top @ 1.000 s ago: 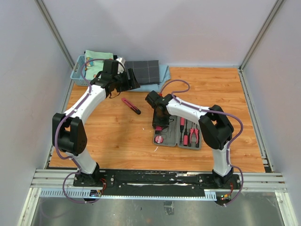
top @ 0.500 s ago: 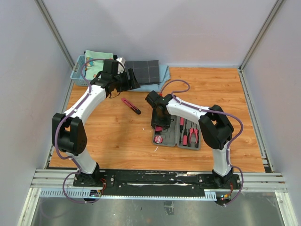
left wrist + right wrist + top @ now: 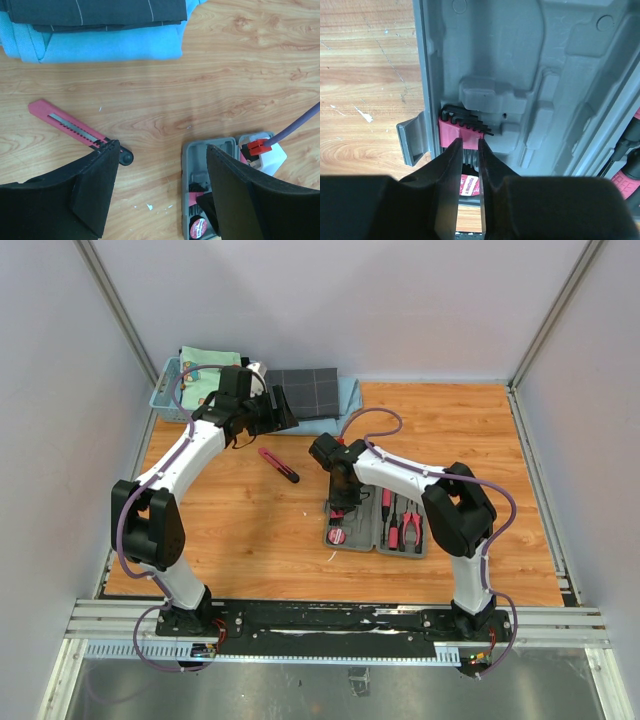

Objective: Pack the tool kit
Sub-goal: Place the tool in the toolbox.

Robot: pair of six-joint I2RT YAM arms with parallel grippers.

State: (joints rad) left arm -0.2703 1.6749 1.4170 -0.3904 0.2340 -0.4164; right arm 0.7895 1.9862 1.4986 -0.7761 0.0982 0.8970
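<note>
The hex-key rack (image 3: 451,131) is judged seated in the open case (image 3: 378,532) on the table (image 3: 250,535), the right gripper (image 3: 468,150) held almost closed, empty, above it; next the loose knife (image 3: 70,126) is to be grasped by the wide-open left gripper (image 3: 162,155).

1. The case (image 3: 365,542) was grey plastic with rounded corners. It lay open and flat on the table (image 3: 480,440), moulded slots up.
2. Pliers (image 3: 411,528) and screwdrivers (image 3: 387,504), pink and black, sat in slots in its right half.
3. The tape (image 3: 338,536), round and pink-faced, sat in the near-left corner.
4. Hex keys (image 3: 465,120), black in a pink holder, sat at the left wall, just beyond the tape.
5. The knife (image 3: 279,465) — pink, black-tipped — lay slanted on the table, well apart from the case, to its far left.
</note>
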